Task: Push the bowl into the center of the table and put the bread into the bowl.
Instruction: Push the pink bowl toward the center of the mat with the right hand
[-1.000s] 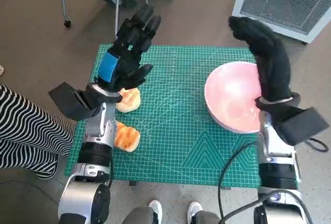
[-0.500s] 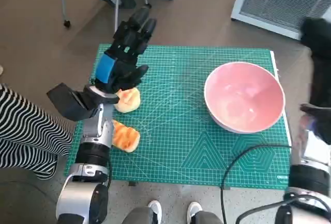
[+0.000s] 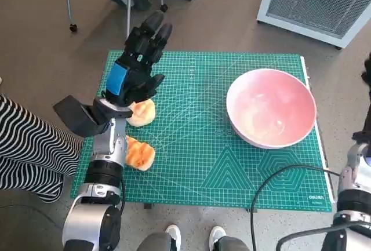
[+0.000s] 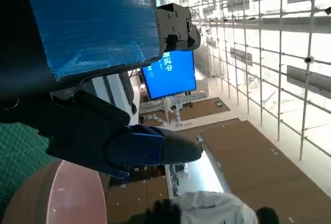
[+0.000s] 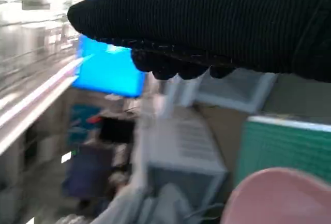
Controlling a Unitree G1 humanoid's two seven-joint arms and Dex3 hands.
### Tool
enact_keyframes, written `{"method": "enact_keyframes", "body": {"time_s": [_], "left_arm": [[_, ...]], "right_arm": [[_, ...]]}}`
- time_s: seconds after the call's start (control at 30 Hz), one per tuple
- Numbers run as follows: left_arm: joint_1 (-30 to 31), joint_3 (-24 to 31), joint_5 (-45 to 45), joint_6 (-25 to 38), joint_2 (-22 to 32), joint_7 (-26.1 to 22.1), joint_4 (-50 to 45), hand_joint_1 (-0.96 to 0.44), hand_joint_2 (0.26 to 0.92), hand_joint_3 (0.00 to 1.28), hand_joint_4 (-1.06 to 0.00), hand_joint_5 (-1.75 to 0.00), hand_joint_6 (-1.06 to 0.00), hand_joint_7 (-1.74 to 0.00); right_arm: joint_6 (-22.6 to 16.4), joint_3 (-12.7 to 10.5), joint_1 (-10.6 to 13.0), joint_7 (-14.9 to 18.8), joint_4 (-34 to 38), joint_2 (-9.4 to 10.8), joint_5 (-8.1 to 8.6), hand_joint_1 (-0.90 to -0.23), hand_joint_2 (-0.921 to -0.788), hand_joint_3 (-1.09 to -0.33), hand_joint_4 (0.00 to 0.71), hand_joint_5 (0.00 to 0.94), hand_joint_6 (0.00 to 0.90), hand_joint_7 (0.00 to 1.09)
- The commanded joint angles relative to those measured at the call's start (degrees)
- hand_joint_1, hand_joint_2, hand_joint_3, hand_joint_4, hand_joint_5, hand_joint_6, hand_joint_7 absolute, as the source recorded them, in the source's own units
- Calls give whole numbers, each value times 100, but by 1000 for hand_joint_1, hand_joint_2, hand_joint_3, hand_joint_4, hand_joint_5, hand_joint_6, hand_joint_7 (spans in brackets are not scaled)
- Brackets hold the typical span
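Two bread (image 3: pixel 141 112) pieces by left hand (image 3: pixel 138 65), fingers spread, empty. Bowl (image 3: pixel 271 115) sits at mat's right side. Right hand (image 5: pixel 217 22) off table, grip unclear; it isn't touching bowl.

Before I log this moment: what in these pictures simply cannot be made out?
- Right hand: cut off by the head view's right edge; in the blurred right wrist view its glove hides the fingers, so open or shut is unclear.
- Upper bread piece: partly under the left hand; contact unclear.
- Bowl: only slivers in both wrist views.

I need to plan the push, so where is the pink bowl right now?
In the head view, the pink bowl sits on the green mat's right side, near its right edge.
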Motion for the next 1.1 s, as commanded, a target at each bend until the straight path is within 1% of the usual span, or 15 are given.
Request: {"method": "enact_keyframes", "body": {"time_s": [0.03,0.27,0.4,0.5,0.83,1.0,1.1], "left_arm": [[38,27,0,-39,34,32,-70,-649,921,312,-94,-37,-1,-357],[79,36,-24,5,64,15,-144,-643,921,310,-101,-32,1,-372],[135,23,-31,73,74,26,-277,-645,921,310,-105,-30,1,-376],[166,29,-40,104,90,22,-324,-646,921,310,-107,-30,1,-379],[280,52,-44,205,183,33,-498,-659,921,280,-116,-24,-8,-412],[348,66,-44,198,247,0,-530,-664,921,273,-116,-21,-2,-411],[380,74,-45,194,287,-22,-541,-664,921,268,-108,-15,0,-396]], "right_arm": [[350,-24,4,-48,509,62,11,-659,-921,-813,99,0,-1,370],[654,8,-68,-88,785,203,-9,-657,-921,-795,102,2,-1,357],[836,22,-116,-38,889,330,-5,-661,-921,-800,110,6,2,356],[902,12,-150,-1,922,403,13,-663,-921,-806,113,7,6,356],[1179,-105,-415,248,1018,756,133,-658,-921,-818,119,7,16,355],[1258,-156,-544,327,1038,957,155,-659,-921,-814,114,4,18,353],[1309,-188,-618,362,1052,1067,161,-664,-921,-796,110,2,32,357]]}}
